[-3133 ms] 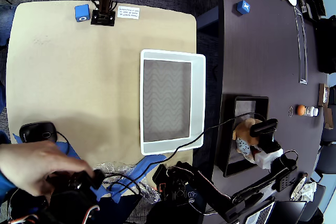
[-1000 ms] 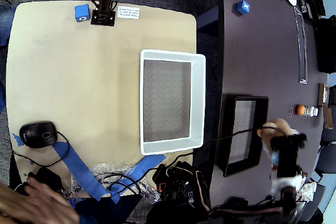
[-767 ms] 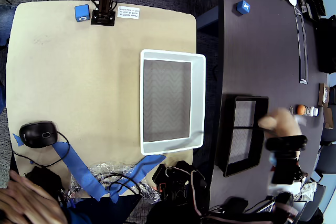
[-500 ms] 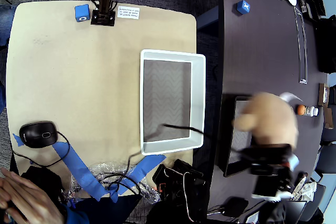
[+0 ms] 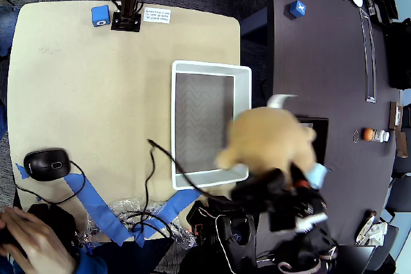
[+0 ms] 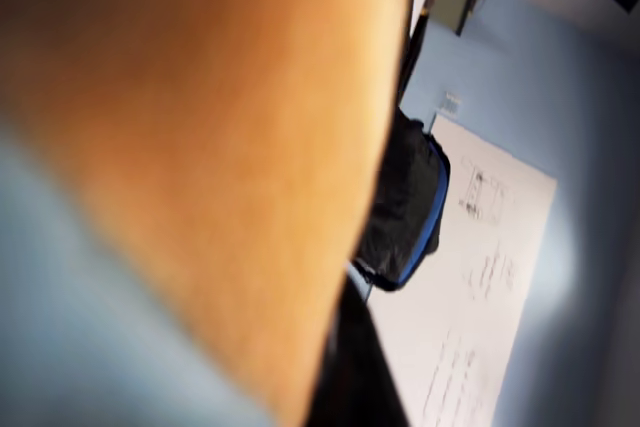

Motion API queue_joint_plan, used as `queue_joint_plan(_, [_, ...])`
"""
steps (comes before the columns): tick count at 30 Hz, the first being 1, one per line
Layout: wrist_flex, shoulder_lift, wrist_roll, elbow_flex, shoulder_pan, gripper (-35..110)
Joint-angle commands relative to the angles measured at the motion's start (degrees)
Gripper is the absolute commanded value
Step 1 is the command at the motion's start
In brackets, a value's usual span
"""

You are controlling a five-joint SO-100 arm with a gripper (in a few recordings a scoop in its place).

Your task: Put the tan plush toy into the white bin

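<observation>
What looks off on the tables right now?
Nothing spilled or damaged. The tan plush toy is blurred, raised over the white bin's right wall, partly above the black tray. A loose black cable drapes across the bin's lower-left corner and could snag.

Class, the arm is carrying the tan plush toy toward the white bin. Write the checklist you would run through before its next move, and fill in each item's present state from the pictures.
1. Toy off the table and carried: ok. The tan plush toy is raised and blurred above the gripper.
2. Grip secure: cannot tell. The jaws are hidden by blur and toy.
3. Toy fully over the white bin: not ok. It overlaps only the bin's lower right corner.
4. Bin floor free: ok. Only the zigzag bottom shows.
5. Cable clear of the drop: not ok. It crosses the bin's lower edge.
6. Wrist view usable: not ok. The toy blocks most of it.
</observation>
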Motion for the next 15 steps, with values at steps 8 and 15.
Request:
queue_joint_plan(8, [-0.09,-5.36,-1.23,4.57,-8.79,0])
queue_joint_plan(15, [-0.18,-12.66,-1.32,4.48,-12.57,0])
